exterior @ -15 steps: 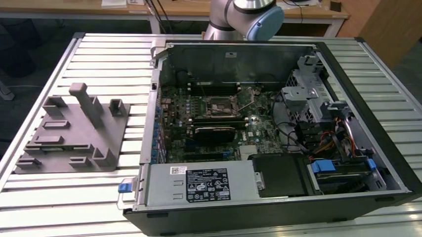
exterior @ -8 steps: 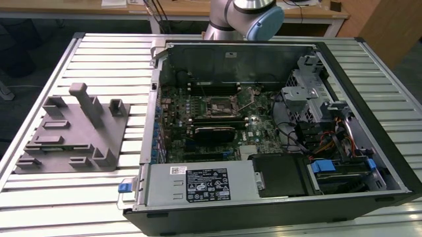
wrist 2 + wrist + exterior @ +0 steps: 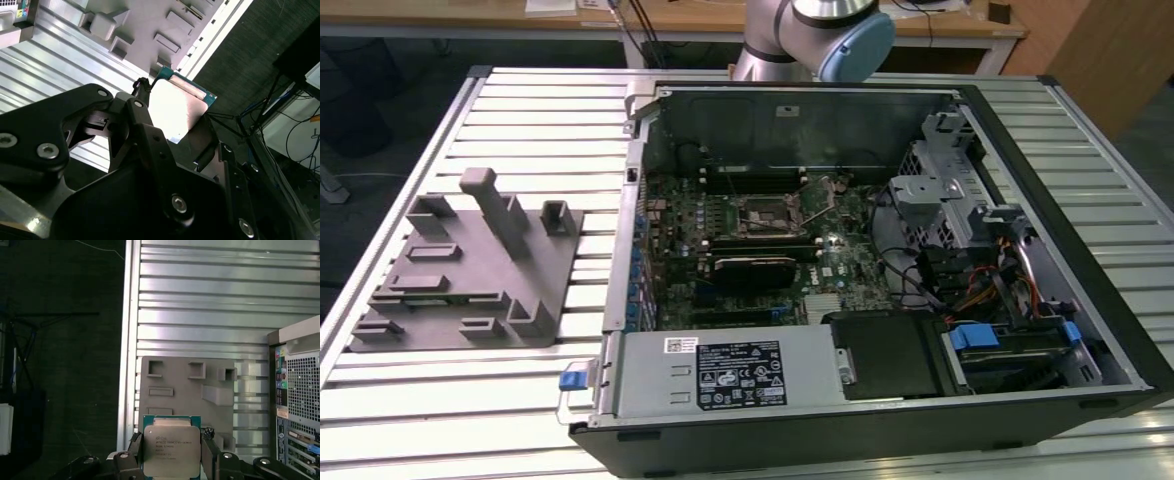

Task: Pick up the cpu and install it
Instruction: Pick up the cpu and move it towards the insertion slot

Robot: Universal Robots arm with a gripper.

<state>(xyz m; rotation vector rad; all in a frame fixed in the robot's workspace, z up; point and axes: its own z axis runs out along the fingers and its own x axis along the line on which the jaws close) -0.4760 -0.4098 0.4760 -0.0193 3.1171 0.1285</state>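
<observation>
Holding: the gripper [image 3: 172, 460] pinched the cpu [image 3: 171, 446] by two edges.
Cpu: it sat between the fingers [image 3: 207, 455], up in the air.
Below: a grey block [image 3: 187, 387] lay on the table [image 3: 210, 315].

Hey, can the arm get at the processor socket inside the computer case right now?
Probably yes. In the exterior view the computer case lies with its open side up and nothing stands over the socket. The gripper is shut on the cpu in both wrist views.
</observation>
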